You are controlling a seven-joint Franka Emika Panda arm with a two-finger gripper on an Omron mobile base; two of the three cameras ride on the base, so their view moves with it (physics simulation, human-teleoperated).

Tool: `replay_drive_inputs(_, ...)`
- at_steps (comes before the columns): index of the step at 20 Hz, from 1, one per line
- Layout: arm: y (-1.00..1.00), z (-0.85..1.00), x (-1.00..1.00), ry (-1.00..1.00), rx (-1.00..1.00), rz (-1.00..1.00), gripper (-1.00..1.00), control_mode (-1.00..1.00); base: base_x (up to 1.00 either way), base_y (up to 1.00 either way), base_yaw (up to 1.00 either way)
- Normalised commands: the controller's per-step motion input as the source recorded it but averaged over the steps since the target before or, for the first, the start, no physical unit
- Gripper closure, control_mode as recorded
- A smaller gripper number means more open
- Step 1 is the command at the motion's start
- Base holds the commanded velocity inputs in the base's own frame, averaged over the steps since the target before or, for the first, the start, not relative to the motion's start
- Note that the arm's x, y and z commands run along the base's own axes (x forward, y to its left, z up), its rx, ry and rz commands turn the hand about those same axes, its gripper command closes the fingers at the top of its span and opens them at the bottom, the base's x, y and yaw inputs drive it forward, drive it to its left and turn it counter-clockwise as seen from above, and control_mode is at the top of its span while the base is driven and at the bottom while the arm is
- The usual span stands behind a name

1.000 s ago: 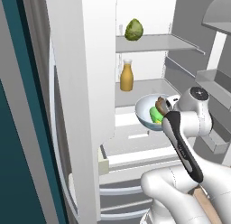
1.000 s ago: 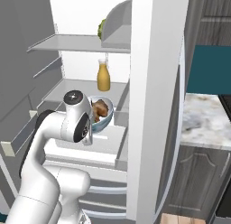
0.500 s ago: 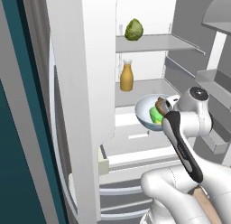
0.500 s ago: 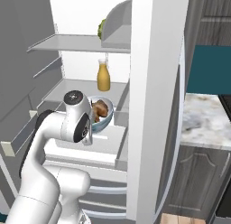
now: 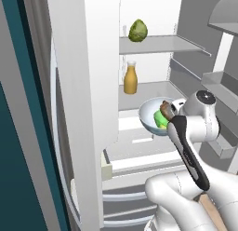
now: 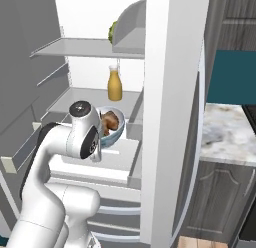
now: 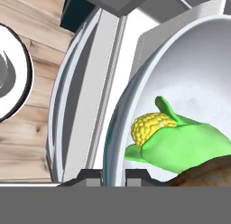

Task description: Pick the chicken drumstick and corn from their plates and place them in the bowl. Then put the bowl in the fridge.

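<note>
The pale blue-grey bowl (image 5: 149, 117) hangs inside the open fridge (image 5: 153, 44), just in front of its middle shelf. In it lie the light green corn (image 5: 161, 119) and the reddish-brown chicken drumstick (image 5: 166, 107). The hand view has my gripper (image 7: 112, 177) shut on the bowl's rim (image 7: 113, 128), one finger on each side of it. Yellow kernels show where the corn's (image 7: 176, 139) husk is peeled back, and the drumstick (image 7: 210, 172) lies beside it. From the right base view my arm's wrist covers part of the bowl (image 6: 116, 131). The plates are out of view.
An orange-yellow bottle (image 5: 130, 79) stands on the middle shelf behind the bowl. A darker green lumpy ball (image 5: 137, 30) sits on the shelf above. White drawers (image 5: 139, 165) lie below the bowl. The fridge door with its racks (image 5: 223, 90) stands open at the right. A marble counter (image 6: 227, 134) flanks the fridge.
</note>
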Motion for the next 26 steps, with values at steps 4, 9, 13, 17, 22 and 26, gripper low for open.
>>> replay_drive_inputs(4, 0.18, 0.40, -0.23, -0.12, 0.02, 0.12, 1.00, -1.00, 0.00, 0.00, 0.00)
replay_drive_inputs(9, 0.29, 0.42, 0.23, 0.08, 0.05, 0.00, 1.00, -1.00, 0.00, 0.00, 0.00)
replay_drive_inputs(13, 0.30, 0.40, 0.26, 0.04, 0.07, 0.00, 1.00, -1.00, 0.00, 0.00, 0.00)
replay_drive_inputs(17, 0.29, 0.33, 0.42, 0.05, 0.03, -0.01, 1.00, -1.00, 0.00, 0.00, 0.00)
replay_drive_inputs(22, 0.35, 0.16, 0.54, 0.01, 0.01, -0.03, 1.00, -1.00, 0.00, 0.00, 0.00)
replay_drive_inputs(26, 0.32, 0.06, 0.66, 0.00, 0.00, -0.04, 1.00, -1.00, 0.00, 0.00, 0.00)
